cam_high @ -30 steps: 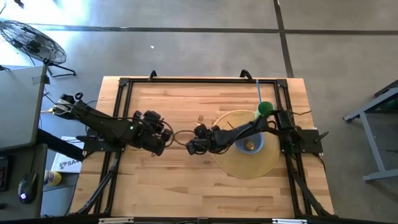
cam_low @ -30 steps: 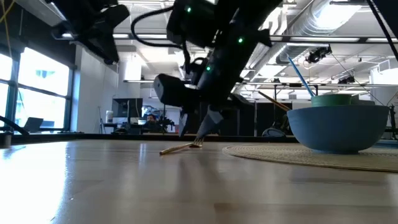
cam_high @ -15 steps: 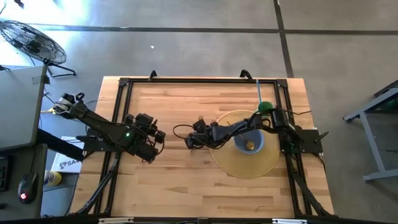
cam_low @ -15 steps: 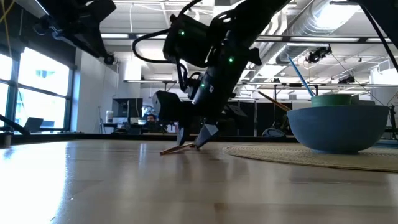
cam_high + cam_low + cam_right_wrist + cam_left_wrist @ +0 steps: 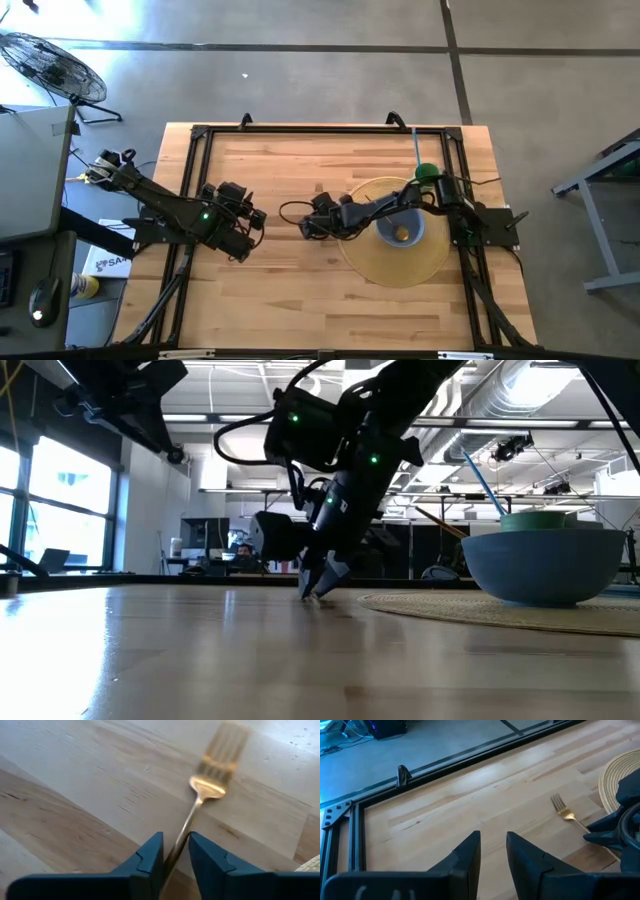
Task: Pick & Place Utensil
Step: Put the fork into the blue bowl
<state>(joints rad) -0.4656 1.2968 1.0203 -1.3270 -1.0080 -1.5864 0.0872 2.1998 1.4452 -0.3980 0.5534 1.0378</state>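
While right fingers [image 5: 176,857] pinch its handle, fork [image 5: 210,780] tines point away, past them.

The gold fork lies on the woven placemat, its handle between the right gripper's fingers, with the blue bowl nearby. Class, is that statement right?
Not quite. The gold fork lies on the bare wooden table, beside the woven placemat, not on it; the left wrist view shows this. The rest stands: its handle runs between the right gripper's fingers, and the blue bowl sits on the placemat nearby.

Blue bowl [image 5: 400,231] on woven placemat [image 5: 385,262]
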